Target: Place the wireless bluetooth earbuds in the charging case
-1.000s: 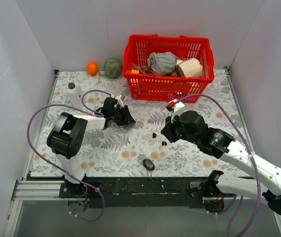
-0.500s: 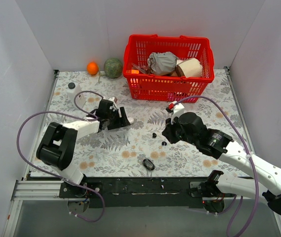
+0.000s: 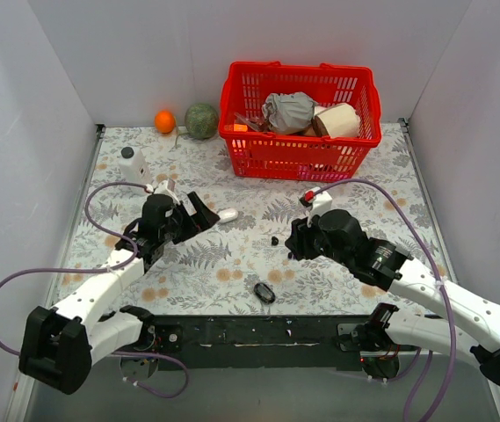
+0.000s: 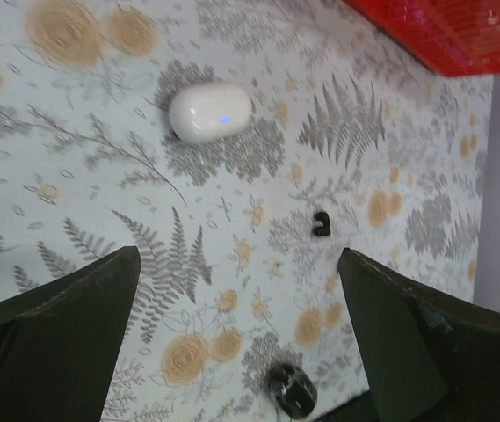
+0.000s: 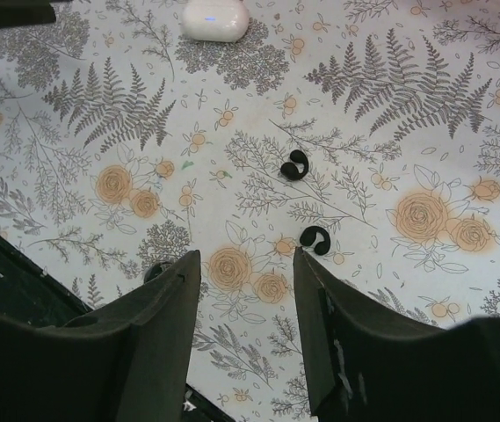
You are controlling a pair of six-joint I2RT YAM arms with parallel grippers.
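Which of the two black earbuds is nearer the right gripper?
The near earbud lies just ahead of the right gripper, close to one fingertip. The far earbud lies further out, toward the white charging case.

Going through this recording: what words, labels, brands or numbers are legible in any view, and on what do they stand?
No text can be read in any view.
The charging case carries only a small blue light, no print.
The white bottle shows no legible label from above.
Any print on the items in the red basket is too small to tell.
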